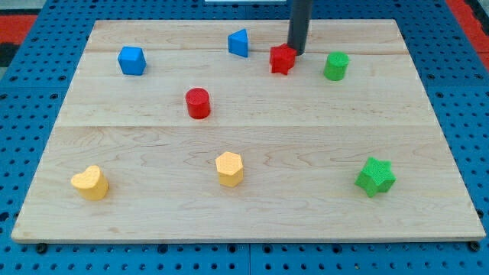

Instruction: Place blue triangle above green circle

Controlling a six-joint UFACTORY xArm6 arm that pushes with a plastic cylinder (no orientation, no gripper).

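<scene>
The blue triangle (pixel 239 43) sits near the view's top, left of centre. The green circle (pixel 335 66) stands to its right, at about the same height on the board. A red star (pixel 282 59) lies between them. My tip (pixel 295 52) is at the red star's upper right edge, touching or nearly touching it. The tip is right of the blue triangle and left of the green circle.
A blue block (pixel 131 60) is at the upper left. A red cylinder (pixel 198 103) is left of centre. A yellow heart (pixel 90 182), a yellow hexagon (pixel 229 168) and a green star (pixel 375 176) lie along the bottom. The wooden board (pixel 252 221) rests on a blue pegboard.
</scene>
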